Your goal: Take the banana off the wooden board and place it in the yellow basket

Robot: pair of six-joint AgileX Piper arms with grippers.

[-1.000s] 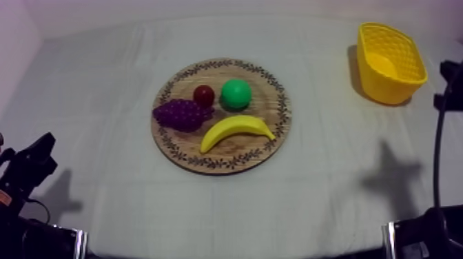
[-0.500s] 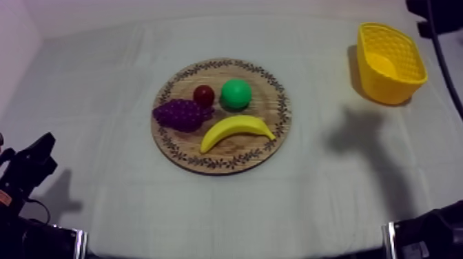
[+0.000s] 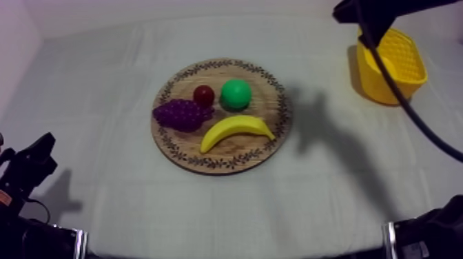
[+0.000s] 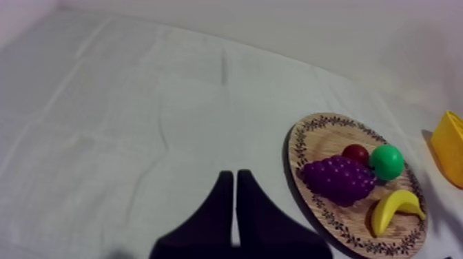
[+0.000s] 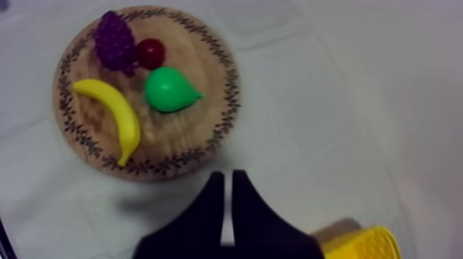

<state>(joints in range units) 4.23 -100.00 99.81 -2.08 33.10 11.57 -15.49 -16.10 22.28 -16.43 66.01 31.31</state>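
Right gripper closed, now near yellow basket; banana unmoved on board

The table stood under a grey-white cloth that covered it from the near edge to the far one. The cloth did not lie quite smooth: faint creases crossed it, and one fold line ran from far to near. Beyond the far edge rose a pale, plain wall, and another pale wall closed off the far left corner. The light fell softly from above, throwing a dark, blurred shadow on the cloth at the right and a smaller one at the near left.
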